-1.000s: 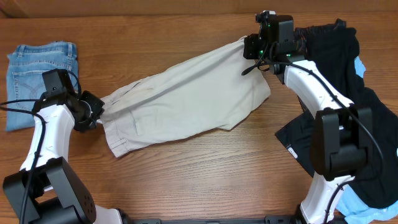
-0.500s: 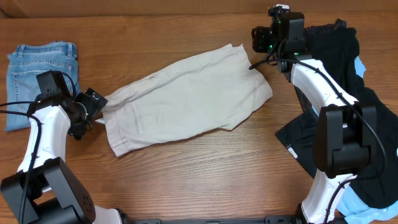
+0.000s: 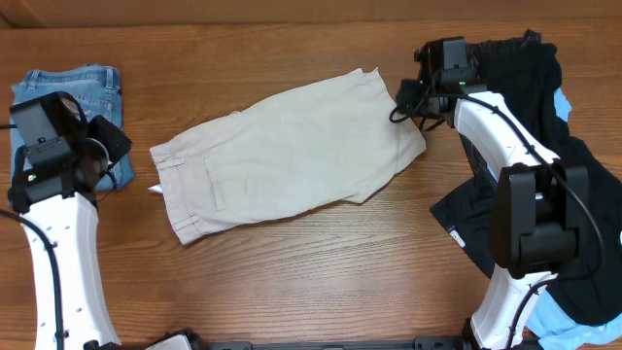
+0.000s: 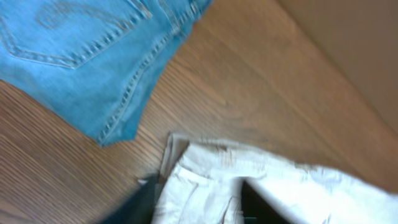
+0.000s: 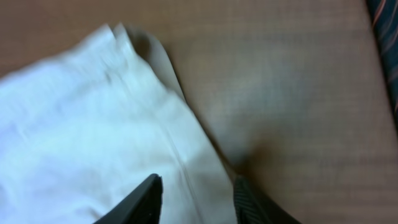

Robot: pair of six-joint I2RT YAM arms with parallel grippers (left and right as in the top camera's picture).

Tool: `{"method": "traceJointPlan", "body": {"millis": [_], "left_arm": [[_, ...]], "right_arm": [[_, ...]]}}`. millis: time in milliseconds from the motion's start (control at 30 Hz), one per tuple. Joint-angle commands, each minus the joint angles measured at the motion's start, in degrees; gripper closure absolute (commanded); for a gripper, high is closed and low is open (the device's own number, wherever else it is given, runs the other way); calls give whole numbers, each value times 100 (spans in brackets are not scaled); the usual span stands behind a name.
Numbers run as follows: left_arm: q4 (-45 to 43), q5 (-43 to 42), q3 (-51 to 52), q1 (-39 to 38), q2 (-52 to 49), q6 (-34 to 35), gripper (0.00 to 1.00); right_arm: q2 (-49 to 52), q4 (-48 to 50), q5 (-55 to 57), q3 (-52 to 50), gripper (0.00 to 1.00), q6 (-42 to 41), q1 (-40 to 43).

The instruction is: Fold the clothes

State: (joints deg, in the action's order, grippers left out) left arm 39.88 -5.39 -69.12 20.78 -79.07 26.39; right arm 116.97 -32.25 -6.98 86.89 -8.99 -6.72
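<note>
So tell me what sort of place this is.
Probably a robot-lab bench for laundry folding: wooden table, beige shorts folded in half between left arm and right arm, folded jeans and a heap of dark garments alongside.

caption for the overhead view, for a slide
Beige shorts folded in half on the table, jeans to one side, dark garments opposite

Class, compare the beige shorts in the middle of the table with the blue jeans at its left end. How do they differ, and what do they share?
Colour: the shorts are pale beige, the jeans light-blue denim. State: the shorts lie folded in half, the jeans look folded into a compact stack. Pose: the shorts run slantwise, the jeans sit square to the edge. Both rest on the wooden table.
</note>
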Motion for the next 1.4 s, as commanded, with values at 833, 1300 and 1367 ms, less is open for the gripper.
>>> {"method": "traceJointPlan", "body": {"millis": [833, 1300, 1367], "left_arm": [[365, 138, 7, -863, -3493, -420, 52], [614, 155, 7, -841, -3491, -461, 46], [651, 166, 7, -841, -3491, -474, 46]], "right_arm": [[-90, -1700, -192, -398, 44, -909, 2], [9, 382, -811, -1047, 65, -898, -2], [28, 389, -809, -1047, 86, -881, -2]]}}
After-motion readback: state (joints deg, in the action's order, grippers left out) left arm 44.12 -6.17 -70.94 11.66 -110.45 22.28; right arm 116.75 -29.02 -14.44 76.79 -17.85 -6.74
